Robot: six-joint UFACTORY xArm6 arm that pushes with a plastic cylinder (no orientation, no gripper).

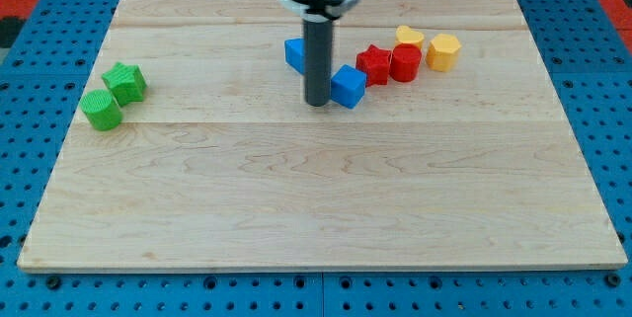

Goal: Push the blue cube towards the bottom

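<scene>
A pale wooden table seen from above and in front, with small coloured blocks on it and a dark rod coming down from the view's top. Far to the left of my tip sit a green cylinder and a green star, touching each other. Just left of the rod, partly hidden behind it, is a second blue block of unclear shape. My tip rests on the table; there are no jaws, so nothing is clenched or grasped. The blue cube lies touching or just beside my tip on its right, slightly higher. To push it toward the bottom, my tip likely must first get above it. Further right: a red star, a red cylinder, two yellow blocks
</scene>
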